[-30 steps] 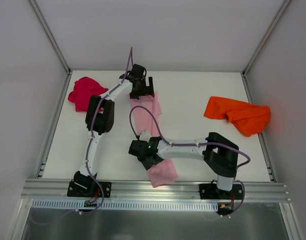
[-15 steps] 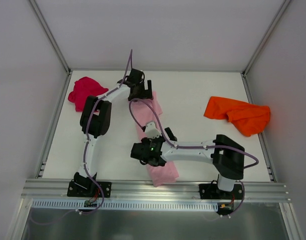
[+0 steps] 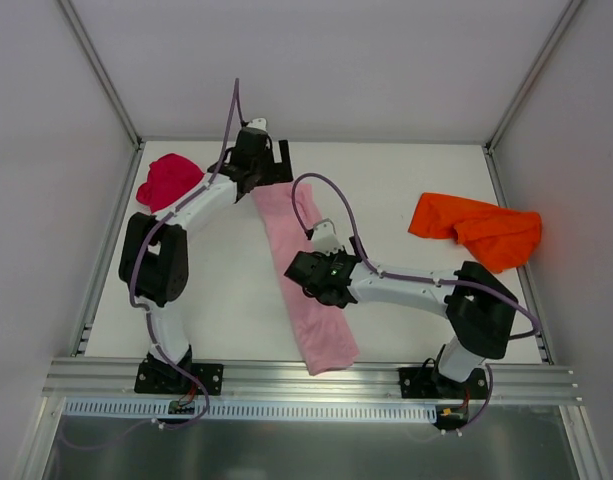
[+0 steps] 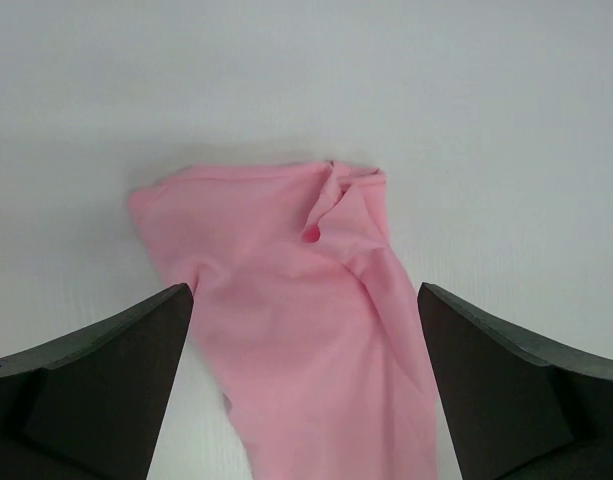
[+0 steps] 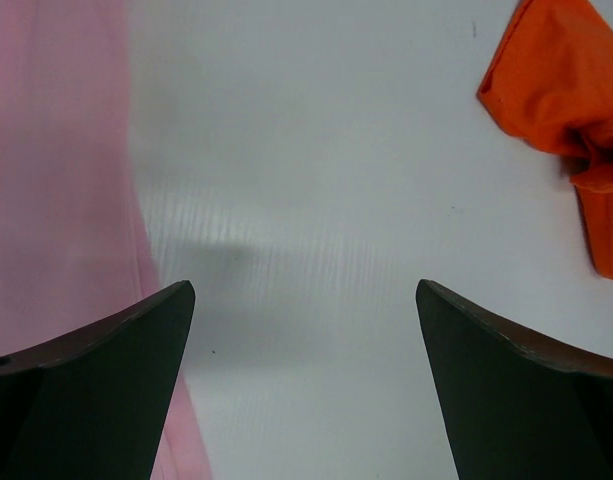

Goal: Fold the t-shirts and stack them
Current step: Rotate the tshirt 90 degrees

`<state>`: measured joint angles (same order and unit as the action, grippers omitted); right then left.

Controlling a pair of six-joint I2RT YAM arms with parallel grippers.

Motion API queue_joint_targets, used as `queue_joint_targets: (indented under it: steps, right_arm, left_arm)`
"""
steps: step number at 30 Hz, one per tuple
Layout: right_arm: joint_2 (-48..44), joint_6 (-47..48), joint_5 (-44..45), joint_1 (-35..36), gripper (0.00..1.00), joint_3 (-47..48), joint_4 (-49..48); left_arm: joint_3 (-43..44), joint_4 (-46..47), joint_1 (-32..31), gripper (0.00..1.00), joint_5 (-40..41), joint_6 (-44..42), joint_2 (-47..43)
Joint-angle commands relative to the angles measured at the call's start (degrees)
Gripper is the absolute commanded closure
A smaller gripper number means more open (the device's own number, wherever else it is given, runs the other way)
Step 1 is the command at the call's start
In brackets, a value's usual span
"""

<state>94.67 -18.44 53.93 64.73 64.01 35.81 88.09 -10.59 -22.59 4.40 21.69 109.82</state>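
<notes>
The light pink t-shirt lies as a long narrow strip from the far middle of the table toward the near edge. Its far end lies flat between the fingers of my left gripper, which hovers open above it. My right gripper hangs open beside the strip's right edge, over bare table, with pink cloth to its left. The red t-shirt is bunched at the far left. The orange t-shirt lies crumpled at the right.
The white table is bordered by metal rails at the near edge and along both sides. Purple cables loop above both arms, one arching over the pink strip.
My left arm's elbow swung left and its gripper shifted slightly back-left. My right gripper moved right and farther back, off the pink shirt, so more of the strip now shows.
</notes>
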Motion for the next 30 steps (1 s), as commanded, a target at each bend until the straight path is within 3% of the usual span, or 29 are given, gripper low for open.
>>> queue_joint_targets:
  steps: [1,4,6,10,12,16,19,30]
  right_arm:
    - [2.51,3.41,-4.8,-0.83,0.0,1.29,-5.41]
    - [2.98,4.63,-7.15,-2.93,0.0,2.79,-6.01]
    - [1.84,7.52,-11.98,-6.79,0.0,1.57,-10.82]
    - [2.09,11.22,-33.41,-17.16,0.0,4.36,-14.9]
    - [5.25,12.8,-33.02,-20.6,0.0,8.57,-11.06]
    - [14.03,17.89,-35.73,-24.03,0.0,26.8,-2.61]
    - [20.01,21.59,-35.64,-25.44,0.0,37.02,3.2]
    - [36.52,22.92,-58.06,-36.6,0.0,58.32,15.51]
  left_arm:
    - [-4.75,8.26,-2.27,0.01,5.86,-1.91,-7.48]
    - [-13.19,10.76,-5.35,0.01,16.66,-2.97,-15.12]
    - [-17.77,11.56,-5.53,0.01,17.74,-1.31,-18.92]
    - [-25.67,10.94,-5.62,0.01,18.1,2.03,-29.8]
    - [-30.77,11.12,-5.8,0.01,18.01,4.39,-33.25]
    - [-37.37,12.79,-7.11,0.01,17.3,7.22,-39.5]
    - [-39.05,12.18,-9.22,0.01,19.67,7.57,-38.72]
    - [-44.49,16.73,-9.84,0.01,19.59,10.91,-33.62]
